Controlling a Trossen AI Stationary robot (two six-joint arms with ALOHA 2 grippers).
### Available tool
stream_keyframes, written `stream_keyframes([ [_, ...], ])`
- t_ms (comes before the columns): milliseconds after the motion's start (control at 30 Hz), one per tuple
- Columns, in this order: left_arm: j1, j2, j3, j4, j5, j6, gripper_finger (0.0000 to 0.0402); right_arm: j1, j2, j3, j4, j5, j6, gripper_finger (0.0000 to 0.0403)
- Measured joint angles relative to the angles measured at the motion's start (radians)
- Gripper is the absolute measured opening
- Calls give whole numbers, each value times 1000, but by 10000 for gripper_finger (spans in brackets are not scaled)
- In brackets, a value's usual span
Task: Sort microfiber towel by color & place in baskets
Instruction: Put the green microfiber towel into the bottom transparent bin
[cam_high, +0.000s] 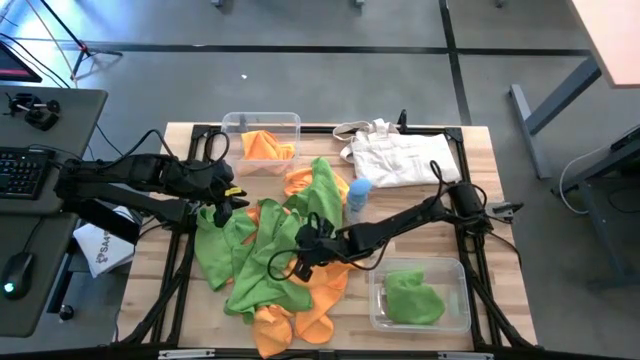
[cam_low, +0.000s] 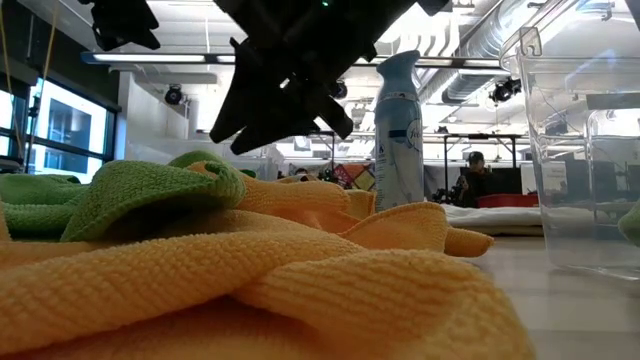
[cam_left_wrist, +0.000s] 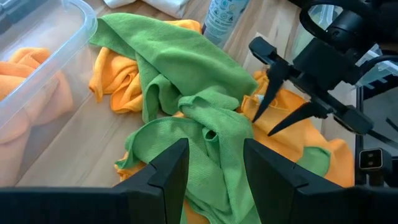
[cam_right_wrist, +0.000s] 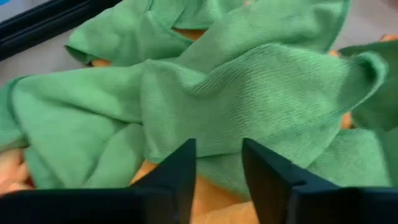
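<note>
Bright green and orange microfiber towels lie in a tangled pile (cam_high: 285, 260) at the table's middle. My right gripper (cam_high: 303, 258) is open and hovers just above a green towel (cam_right_wrist: 249, 81) in the pile's near part; the low view shows its fingers (cam_low: 240, 125) clear of the cloth. My left gripper (cam_high: 226, 196) is open above the pile's left side, with green folds (cam_left_wrist: 211, 124) below it. The far clear basket (cam_high: 262, 128) holds orange towels (cam_high: 268, 146). The near-right clear basket (cam_high: 455, 268) holds a green towel (cam_high: 412, 298).
A light-blue spray bottle (cam_high: 358, 197) stands just right of the pile, close to my right arm. A white tote bag (cam_high: 400, 158) lies at the far right. A black frame (cam_high: 475, 250) edges the table. A keyboard and mouse sit on a desk (cam_high: 30, 170) to the left.
</note>
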Motion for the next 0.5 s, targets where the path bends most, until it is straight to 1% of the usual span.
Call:
stream_keyframes([
  [100, 0, 0, 0, 0, 0, 0, 142, 0, 3, 0, -3, 17, -92, 173],
  [233, 0, 0, 0, 0, 0, 0, 142, -7, 3, 0, 1, 37, -214, 210],
  [367, 0, 0, 0, 0, 0, 0, 142, -28, 3, 0, 5, 31, -270, 230],
  [500, 0, 0, 0, 0, 0, -3, 142, -49, 3, 0, 5, 30, -279, 235],
])
